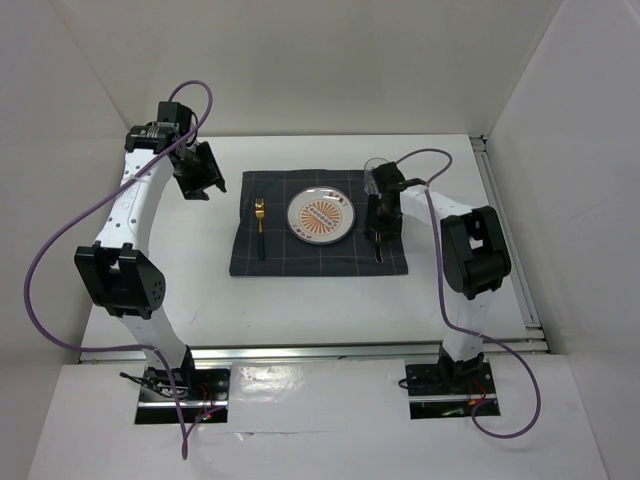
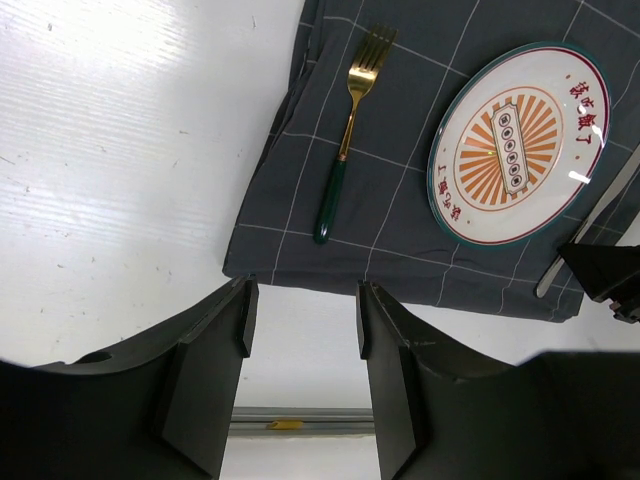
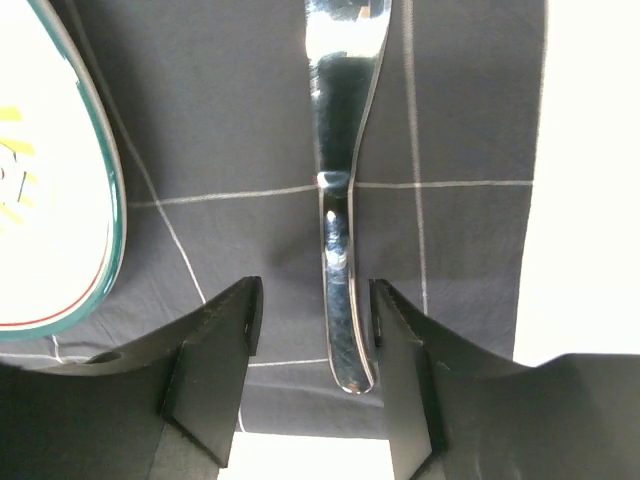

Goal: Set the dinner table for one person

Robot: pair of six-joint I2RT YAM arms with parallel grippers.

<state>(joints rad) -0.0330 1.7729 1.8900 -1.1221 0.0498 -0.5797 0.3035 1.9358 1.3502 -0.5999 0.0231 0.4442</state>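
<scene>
Between fork point(image 2: 345, 140) and knife point(image 3: 340, 250), patterned plate point(image 2: 517, 143)

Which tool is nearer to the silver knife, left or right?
Right. The right tool is directly over the knife handle; the left tool hovers over the table, beyond the fork.

white enclosure walls point(image 1: 330, 70) behind and at sides; metal rail point(image 1: 320, 351) along near edge

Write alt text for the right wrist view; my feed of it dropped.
A silver knife lies on the dark grid cloth, its handle end between the open jaws. A plate with a green rim shows at the left edge, and the white table shows at the right.
</scene>
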